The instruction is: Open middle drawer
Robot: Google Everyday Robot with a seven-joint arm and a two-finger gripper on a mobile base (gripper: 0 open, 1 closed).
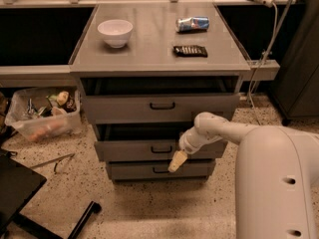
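The middle drawer (124,150) is a wide grey drawer with a low front panel and a small black loop handle (160,149) at its centre. It stands pulled out a little, with a dark gap above its front. My gripper (176,162) hangs on the end of the white arm just right of and slightly below that handle, in front of the drawer's lower edge, its cream tips pointing down-left. The top drawer (162,106) also stands out a little. The bottom drawer (158,171) sits further back.
On the cabinet top (149,54) stand a white bowl (115,32), a lying can (192,24) and a black remote (190,50). A clear bin of clutter (42,113) sits on the floor at left. A dark object (20,193) lies at bottom left.
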